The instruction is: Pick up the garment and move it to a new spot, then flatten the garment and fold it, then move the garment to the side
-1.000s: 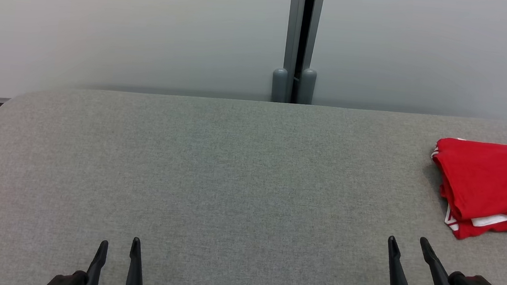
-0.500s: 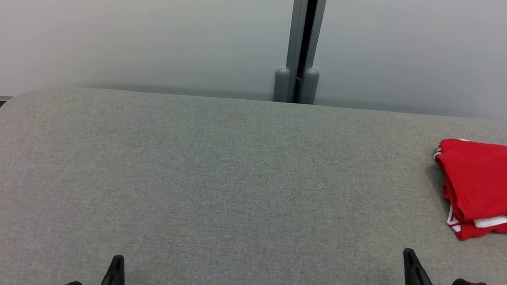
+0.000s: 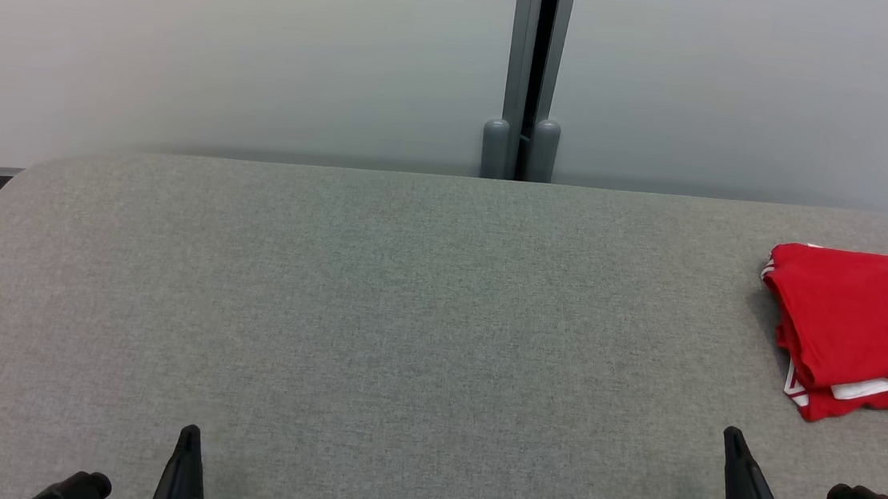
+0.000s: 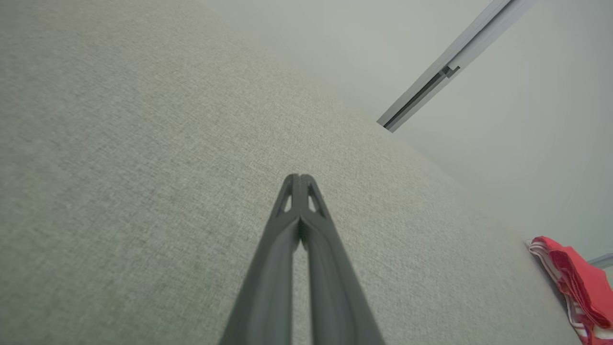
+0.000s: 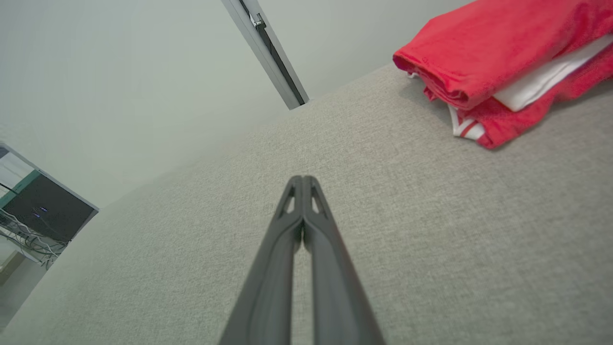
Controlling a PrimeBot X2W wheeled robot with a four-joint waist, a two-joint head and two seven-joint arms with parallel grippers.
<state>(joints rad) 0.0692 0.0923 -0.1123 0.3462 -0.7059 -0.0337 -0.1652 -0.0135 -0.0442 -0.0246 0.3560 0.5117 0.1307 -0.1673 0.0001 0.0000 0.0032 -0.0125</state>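
The grey fabric-covered table [image 3: 406, 318] carries one item, the garment [image 3: 859, 330]. It lies at the table's far right side and is cut off by the right edge of the head view.

The right gripper [image 3: 733, 436] is at the lower right, nearer the robot than the garment and apart from it, with bare table between its fingertips and the nearest hem. The left gripper [image 3: 189, 432] is at the lower left, well apart from the garment. Both grippers are clenched, fingers pressed together tip to tip, and neither grasps anything.

The garment is red with white trim and is folded into a roughly rectangular stack of several layers. A white layer shows between the red layers at the near edge.

A grey vertical post [image 3: 536, 73] stands against the pale wall behind the table.
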